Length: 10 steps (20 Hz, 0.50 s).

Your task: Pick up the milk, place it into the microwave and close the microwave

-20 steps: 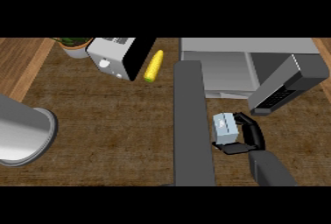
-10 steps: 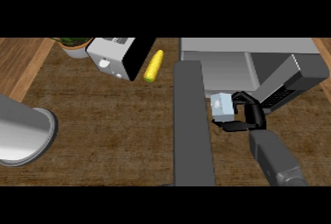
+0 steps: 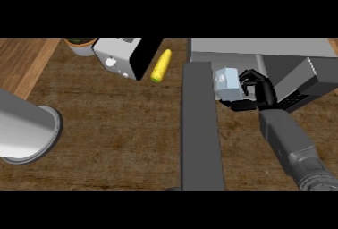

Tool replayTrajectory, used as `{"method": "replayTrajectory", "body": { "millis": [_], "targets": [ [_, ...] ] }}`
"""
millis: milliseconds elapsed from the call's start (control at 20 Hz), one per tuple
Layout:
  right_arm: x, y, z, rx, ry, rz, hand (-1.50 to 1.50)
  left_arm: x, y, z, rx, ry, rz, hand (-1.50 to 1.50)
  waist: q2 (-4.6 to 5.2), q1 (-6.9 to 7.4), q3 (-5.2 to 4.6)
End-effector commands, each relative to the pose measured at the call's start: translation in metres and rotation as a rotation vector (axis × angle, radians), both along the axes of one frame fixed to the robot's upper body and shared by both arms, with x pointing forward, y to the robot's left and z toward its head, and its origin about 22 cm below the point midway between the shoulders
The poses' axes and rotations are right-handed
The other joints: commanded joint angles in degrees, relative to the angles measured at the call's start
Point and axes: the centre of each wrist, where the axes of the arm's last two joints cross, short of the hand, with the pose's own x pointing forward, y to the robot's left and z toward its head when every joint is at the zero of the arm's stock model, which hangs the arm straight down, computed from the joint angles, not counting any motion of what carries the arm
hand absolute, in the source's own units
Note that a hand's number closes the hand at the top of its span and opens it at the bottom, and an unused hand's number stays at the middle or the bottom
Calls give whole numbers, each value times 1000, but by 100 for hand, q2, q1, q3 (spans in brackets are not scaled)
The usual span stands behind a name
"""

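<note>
A pale blue milk carton (image 3: 228, 82) is held in my right hand (image 3: 254, 91), whose fingers curl round its right side. The carton hangs at the front of the open microwave (image 3: 264, 49), just inside its grey cavity. The microwave's door (image 3: 200, 129) stands open as a long dark grey slab running down the middle of the head view, just left of the carton. My right forearm (image 3: 293, 147) comes up from the lower right. My left hand shows nowhere.
A yellow corn cob (image 3: 161, 65) lies left of the door. A white and black toaster (image 3: 125, 58) stands at the back, a potted plant (image 3: 80, 44) beside it. A large grey pot (image 3: 23, 134) sits at the left edge.
My right hand has carried the milk carton away from me and slightly left, from the counter in front of the microwave up to the cavity's opening. The forearm has stretched further forward.
</note>
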Motion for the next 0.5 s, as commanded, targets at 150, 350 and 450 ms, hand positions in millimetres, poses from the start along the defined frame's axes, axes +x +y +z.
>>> {"method": "replayTrajectory", "body": {
  "millis": [150, 350, 450],
  "targets": [
    [22, -10, 34, -83, 9, -49, 150, 17, 6, -4, 0, -29, -54, -150, 100, 181, 5],
    [29, -26, 53, -235, -42, -143, 150, 23, 0, -2, -6, -56, -58, -150, 167, 270, 11],
    [28, -27, 51, -238, -28, -201, 150, 18, 2, 3, 11, -46, -55, -150, 178, 377, 18]
  ]
}}
